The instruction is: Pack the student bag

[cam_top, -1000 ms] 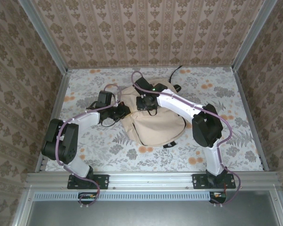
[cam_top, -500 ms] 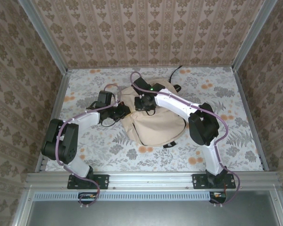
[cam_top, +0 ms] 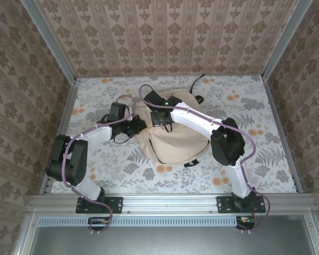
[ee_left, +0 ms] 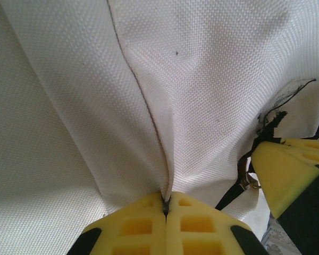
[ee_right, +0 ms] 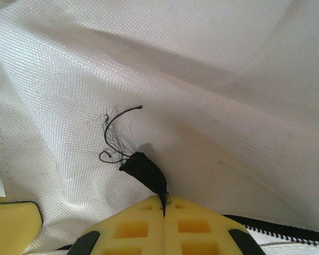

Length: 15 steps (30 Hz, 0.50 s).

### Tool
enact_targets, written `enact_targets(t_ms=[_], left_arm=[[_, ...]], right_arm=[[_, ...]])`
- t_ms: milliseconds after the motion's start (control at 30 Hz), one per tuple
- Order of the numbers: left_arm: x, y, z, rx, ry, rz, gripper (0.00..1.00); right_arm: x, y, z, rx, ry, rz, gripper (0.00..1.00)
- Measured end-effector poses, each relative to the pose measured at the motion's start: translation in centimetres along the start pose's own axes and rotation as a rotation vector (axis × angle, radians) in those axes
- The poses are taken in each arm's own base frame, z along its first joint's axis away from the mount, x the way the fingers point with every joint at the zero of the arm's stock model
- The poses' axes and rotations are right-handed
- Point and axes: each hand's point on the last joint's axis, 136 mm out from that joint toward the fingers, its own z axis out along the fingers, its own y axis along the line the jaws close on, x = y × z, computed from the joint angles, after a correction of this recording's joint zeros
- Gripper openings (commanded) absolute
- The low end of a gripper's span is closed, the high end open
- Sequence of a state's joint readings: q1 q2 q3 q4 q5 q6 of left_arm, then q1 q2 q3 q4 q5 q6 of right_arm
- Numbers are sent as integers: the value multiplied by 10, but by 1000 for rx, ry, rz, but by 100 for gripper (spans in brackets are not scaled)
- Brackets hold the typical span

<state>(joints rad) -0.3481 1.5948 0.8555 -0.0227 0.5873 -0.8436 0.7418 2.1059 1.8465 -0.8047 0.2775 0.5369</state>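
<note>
Student bag (cam_top: 175,141) lying flat at mid-table between both arms; contents impossible to tell. Left gripper (ee_left: 165,204) clamped tight on a fold of its cream fabric along a seam. Right gripper (ee_right: 163,204) pinched closed on a frayed black tab (ee_right: 143,170) near the zipper (ee_right: 287,232). Underneath, floral-print tabletop (cam_top: 106,93); all around, patterned wallpaper walls (cam_top: 170,37).

Seen from above, the right arm (cam_top: 194,118) covers the far top of the student bag (cam_top: 175,142), and both grips are too small to read there. A black tab (ee_right: 143,170) vanishes between the fingers of the right hand (ee_right: 163,204); a zipper (ee_right: 287,229) runs off the right edge. The left hand (ee_left: 165,208) pinches what seems a seam fold (ee_left: 149,122), its end hidden.
</note>
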Motion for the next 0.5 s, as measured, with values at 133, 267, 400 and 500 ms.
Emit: enact_targets(t_ms=[133, 267, 400, 500], left_arm=[[-1, -1, -1, 3, -2, 1, 0], [-2, 2, -2, 1, -5, -2, 0], [-3, 2, -9, -1, -15, 2, 0], [-5, 2, -19, -5, -29, 10, 0]], right_arm=[[-6, -6, -4, 40, -33, -25, 0], [-7, -11, -4, 54, -34, -41, 0], [-9, -9, -4, 22, -31, -47, 0], [-12, -15, -5, 49, -47, -38, 0]])
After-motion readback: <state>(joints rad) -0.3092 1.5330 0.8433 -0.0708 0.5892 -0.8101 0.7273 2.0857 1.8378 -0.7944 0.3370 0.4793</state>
